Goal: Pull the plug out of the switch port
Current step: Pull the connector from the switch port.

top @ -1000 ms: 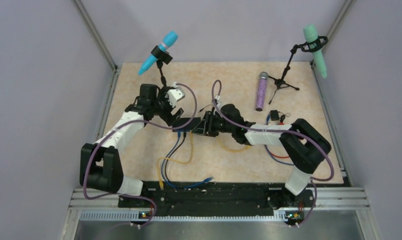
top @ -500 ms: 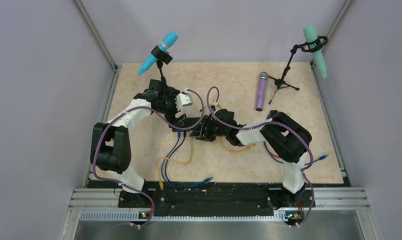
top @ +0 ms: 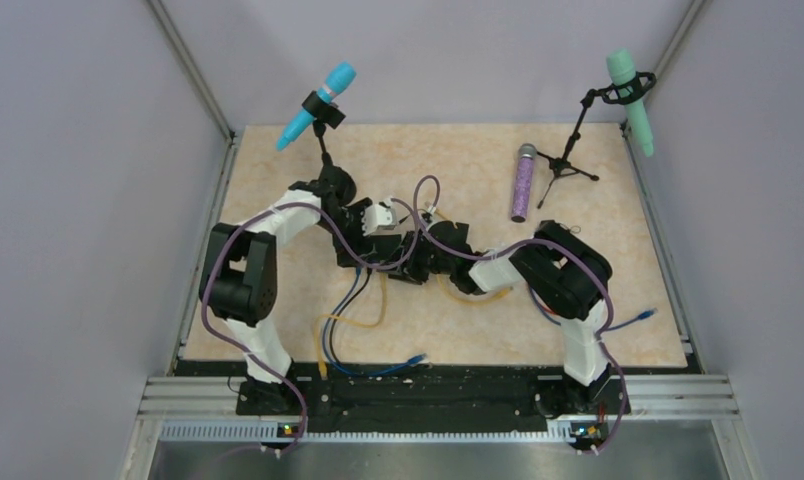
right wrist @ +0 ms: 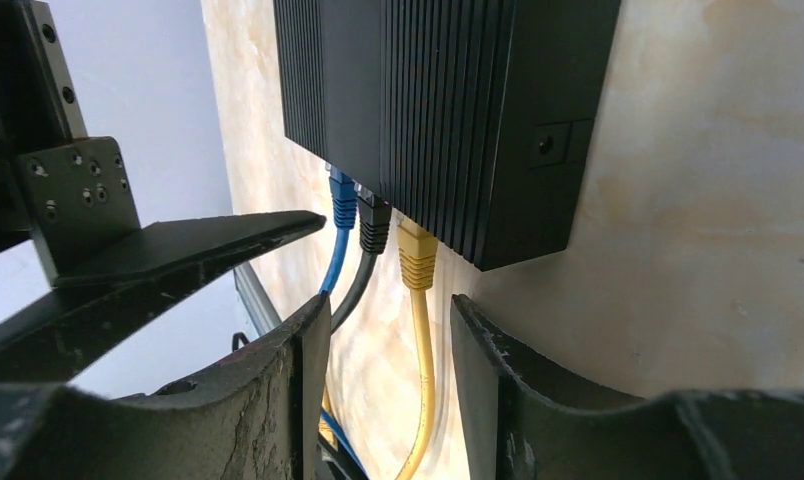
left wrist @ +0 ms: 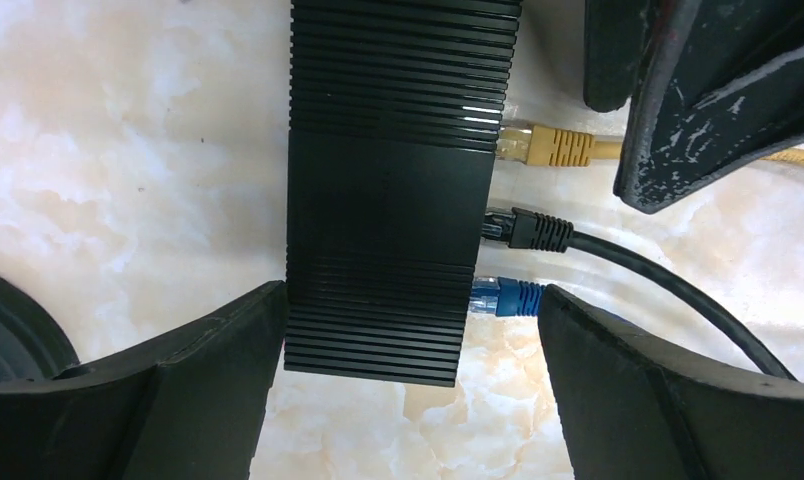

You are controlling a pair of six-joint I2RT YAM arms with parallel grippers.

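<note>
The switch [left wrist: 393,190] is a ribbed black box lying flat on the marble top. A yellow plug [left wrist: 543,145], a black plug [left wrist: 523,228] and a blue plug [left wrist: 508,297] sit in sockets along one long edge. My left gripper [left wrist: 408,400] is open and straddles the switch's near end, with the blue plug just inside one finger. My right gripper [right wrist: 390,380] is open, with the yellow cable [right wrist: 423,350] running between its fingers just below the yellow plug [right wrist: 416,255], not touching them. In the top view both grippers [top: 370,255] [top: 406,265] meet over the switch and hide most of it.
A blue microphone on a stand [top: 318,105] is at the back left and a green one [top: 628,90] at the back right. A purple microphone [top: 522,183] lies on the table. Loose yellow, blue and black cables [top: 353,320] trail toward the front edge.
My left arm has swung right and down until its gripper sits over the switch. My right arm has folded its elbow in, keeping its gripper at the switch's socket side.
</note>
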